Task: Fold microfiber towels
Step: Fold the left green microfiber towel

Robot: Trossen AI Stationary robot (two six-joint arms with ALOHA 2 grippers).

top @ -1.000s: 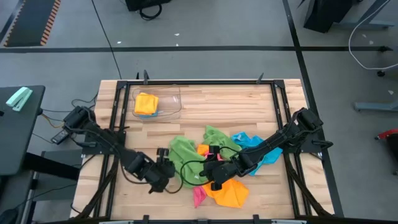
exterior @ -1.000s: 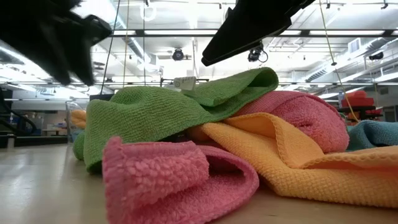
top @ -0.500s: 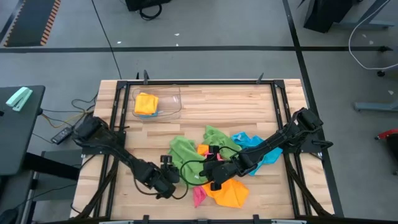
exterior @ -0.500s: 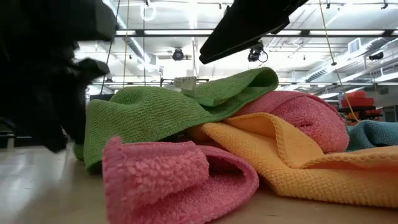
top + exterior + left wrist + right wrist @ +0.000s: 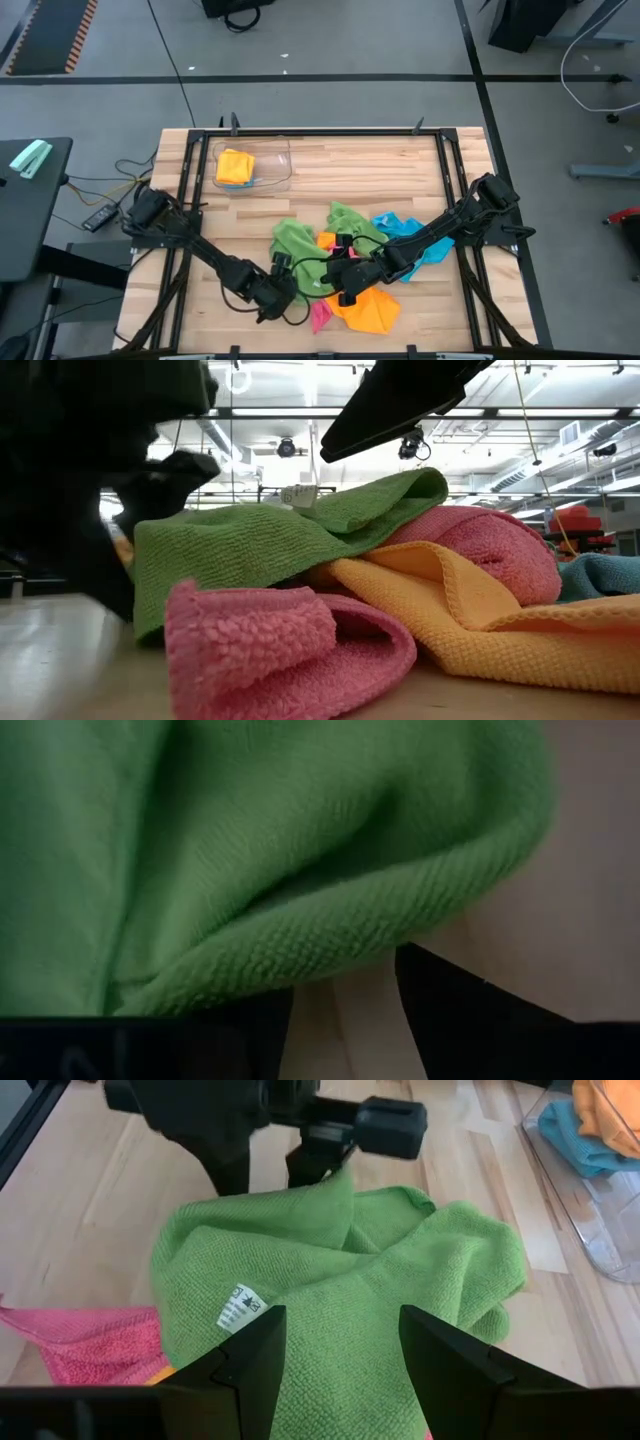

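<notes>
Green terry fills the left wrist view: the left gripper (image 5: 345, 1010), fingers apart, sits at the green towel's (image 5: 297, 245) rolled near edge, nothing clamped yet. The right gripper (image 5: 335, 1350), also spread and empty, hovers over the pile's middle (its view shows the towel's label (image 5: 238, 1309)).

Clear plastic bin (image 5: 268, 172) on wooden table (image 5: 370, 170), far-left corner; grey floor (image 5: 330, 40) beyond

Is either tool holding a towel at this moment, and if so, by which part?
Nothing is held. The left tool stands open at the green towel's edge; the right tool hangs open above it.
</notes>
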